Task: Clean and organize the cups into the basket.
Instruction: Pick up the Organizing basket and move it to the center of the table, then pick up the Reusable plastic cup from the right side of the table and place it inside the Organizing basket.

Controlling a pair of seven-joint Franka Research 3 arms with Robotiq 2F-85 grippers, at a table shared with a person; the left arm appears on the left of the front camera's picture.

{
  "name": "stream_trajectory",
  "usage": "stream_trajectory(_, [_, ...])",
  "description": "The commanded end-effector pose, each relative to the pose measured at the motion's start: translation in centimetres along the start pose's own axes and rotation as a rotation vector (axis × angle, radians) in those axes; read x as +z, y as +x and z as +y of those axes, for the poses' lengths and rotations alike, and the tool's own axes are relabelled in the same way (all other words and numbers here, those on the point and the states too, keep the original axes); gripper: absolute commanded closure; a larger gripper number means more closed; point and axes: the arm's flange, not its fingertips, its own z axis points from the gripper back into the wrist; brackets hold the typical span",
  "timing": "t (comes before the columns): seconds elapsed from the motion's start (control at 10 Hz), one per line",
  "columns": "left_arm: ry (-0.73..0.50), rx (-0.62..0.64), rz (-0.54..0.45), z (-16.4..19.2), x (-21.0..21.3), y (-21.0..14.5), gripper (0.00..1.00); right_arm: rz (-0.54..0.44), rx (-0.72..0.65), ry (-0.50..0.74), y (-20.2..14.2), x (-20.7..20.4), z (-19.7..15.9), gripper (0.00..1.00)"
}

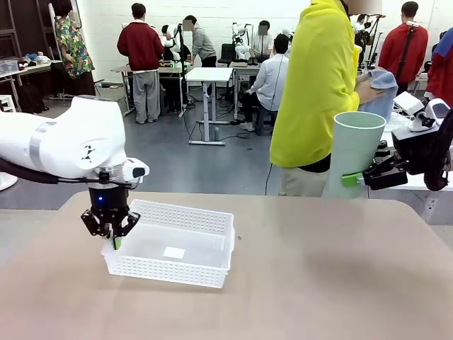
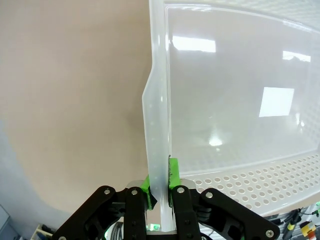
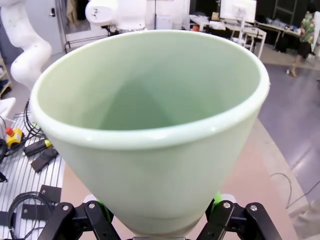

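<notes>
Jaws on the left gripper (image 1: 114,239) are fully closed, green pads pinching the rim of the basket (image 1: 170,269) at its left end, lower left of the front view; the left wrist view shows the thin white rim (image 2: 157,110) running up between the pads. Jaws on the right gripper (image 1: 354,179) stand wide but loaded: they clasp the mint cup (image 1: 354,150) low on its body, mouth up, at the right of the front view, just past the far edge of the table (image 1: 318,269). The right wrist view looks down into that cup (image 3: 150,165); the inside appears bare and dry, though fine marks would not show here. A person (image 1: 318,85) in a yellow top stands just beside the cup with a blue-grey cloth (image 1: 380,86) in hand. The basket holds no cups; only a small white label (image 1: 173,252) sits on its floor. Judgement: early stage. Basket is steadied and ready and one cup is in hand, but nothing is stowed. Whether the mint cup has been wiped I cannot tell. Left to do: wipe if needed, carry the cup leftward across the table, lay it in the basket, then any further cups.
</notes>
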Motion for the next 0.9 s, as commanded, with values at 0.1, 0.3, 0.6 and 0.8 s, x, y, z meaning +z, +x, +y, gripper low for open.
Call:
stream_trajectory(0.1, [-0.016,0.062,0.036,-3.8,1.6,-0.2,1.00,0.057,-0.056,-0.034,2.7,0.5,0.1,1.00])
stream_trajectory(0.3, [-0.029,0.109,0.026,-6.3,1.6,0.0,1.00,0.075,-0.063,-0.045,4.9,0.7,0.6,1.00])
stream_trajectory(0.6, [-0.019,0.086,0.029,-9.6,0.9,0.0,1.00,0.093,-0.074,-0.036,6.3,0.7,0.7,1.00])
stream_trajectory(0.8, [-0.008,0.060,0.031,-11.0,0.0,0.2,1.00,0.086,-0.076,-0.037,6.3,1.0,0.8,1.00])
